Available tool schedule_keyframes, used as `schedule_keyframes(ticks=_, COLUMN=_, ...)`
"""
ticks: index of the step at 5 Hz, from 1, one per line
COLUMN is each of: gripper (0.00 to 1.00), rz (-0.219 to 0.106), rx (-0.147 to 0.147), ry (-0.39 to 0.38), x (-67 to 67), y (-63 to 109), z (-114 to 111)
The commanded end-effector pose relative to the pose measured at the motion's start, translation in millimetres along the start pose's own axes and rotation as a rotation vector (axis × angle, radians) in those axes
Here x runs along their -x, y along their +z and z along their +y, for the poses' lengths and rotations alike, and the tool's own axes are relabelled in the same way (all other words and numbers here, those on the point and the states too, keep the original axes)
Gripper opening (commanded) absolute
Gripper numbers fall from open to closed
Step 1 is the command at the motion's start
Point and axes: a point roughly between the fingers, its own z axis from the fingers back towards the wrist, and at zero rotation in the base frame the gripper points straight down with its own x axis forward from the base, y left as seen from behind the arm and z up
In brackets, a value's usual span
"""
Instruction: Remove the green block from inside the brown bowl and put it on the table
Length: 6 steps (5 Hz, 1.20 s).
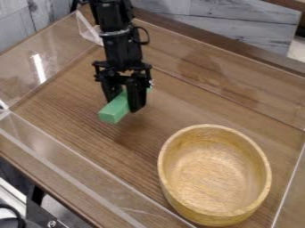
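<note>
Black and slender, the robot's gripper (pixel 121 102) stood in the upper left part of the frame, pointing steeply down, its two fingers clamped on the small bright-green rectangular block (pixel 114 109). That green block looked plain and matte, an elongated bar of solid colour with a lighter top face and a darker side (no markings could be made out on it). It sat tilted between the fingers, its lower end at or just above the medium-brown wood-grain table (pixel 226 85); whether it actually touched the surface could not be told from this angle.

Lower right in the frame lay the round, shallow, light-brown wooden bowl (pixel 181 192), thick-rimmed and showing its grain. Its hollow held nothing, and it was well apart from the block and the gripper.

Clear acrylic walls (pixel 36 67) ran along the table's edges, catching pale reflections at the left side. The black arm (pixel 110 22) rose from the gripper toward the top edge of the frame, left of centre.
</note>
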Motion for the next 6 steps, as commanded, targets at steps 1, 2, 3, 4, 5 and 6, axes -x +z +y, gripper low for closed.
schedule_keyframes(ticks=1, gripper=0.0, rz=-0.049, rx=-0.012, ry=-0.001, x=-7.7, y=15.2, z=2.4)
schedule_keyframes(ticks=2, gripper=0.0, rz=-0.046, rx=-0.009, ry=-0.002, x=-8.5, y=15.7, z=2.6)
schedule_keyframes(ticks=3, gripper=0.0, rz=-0.043, rx=-0.007, ry=-0.003, x=-9.7, y=15.8, z=2.9)
schedule_keyframes(ticks=4, gripper=0.0, rz=-0.041, rx=-0.005, ry=-0.005, x=-10.8, y=16.0, z=3.1)
schedule_keyframes(ticks=5, gripper=0.0, rz=-0.039, rx=-0.003, ry=-0.006, x=-11.8, y=16.2, z=3.3)
schedule_keyframes(ticks=6, gripper=0.0, rz=-0.037, rx=-0.001, ry=-0.008, x=-13.0, y=16.4, z=3.5)
